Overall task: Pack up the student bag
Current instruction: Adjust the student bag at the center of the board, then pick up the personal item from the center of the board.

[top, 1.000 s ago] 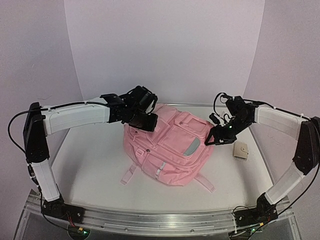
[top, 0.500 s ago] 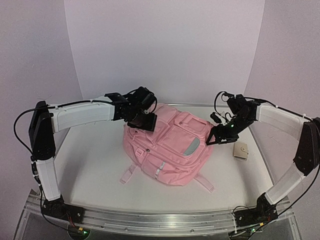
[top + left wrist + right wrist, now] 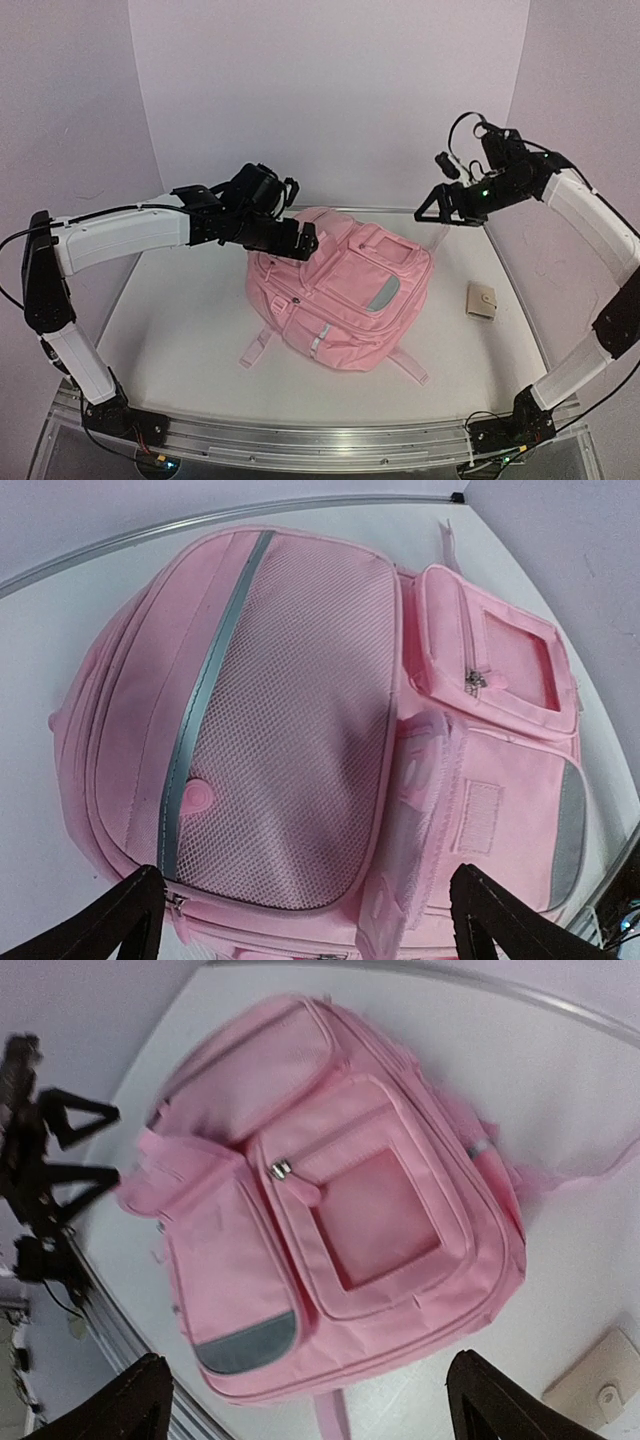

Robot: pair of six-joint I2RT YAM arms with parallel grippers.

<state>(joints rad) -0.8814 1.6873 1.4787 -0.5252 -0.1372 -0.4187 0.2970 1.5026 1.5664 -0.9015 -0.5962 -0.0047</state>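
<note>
Top external view shows the large soft pink fabric backpack (image 3: 345, 290) lying mid white table (image 3: 180, 330), left gripper (image 3: 306, 240) spread empty over its far end and right gripper spread empty, raised off to its right, so packing looks between steps, next likely fetching the small beige wallet (image 3: 483, 301) near the right edge.

A white table (image 3: 180, 330) sits inside a pale lilac curved backdrop (image 3: 330, 90), evenly lit.

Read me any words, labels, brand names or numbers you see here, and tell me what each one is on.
None: no text can be read in any view.
student bag: its pale patch and framed pocket panel show no lettering.
small beige pouch: too small and blurred to show any mark.
</note>
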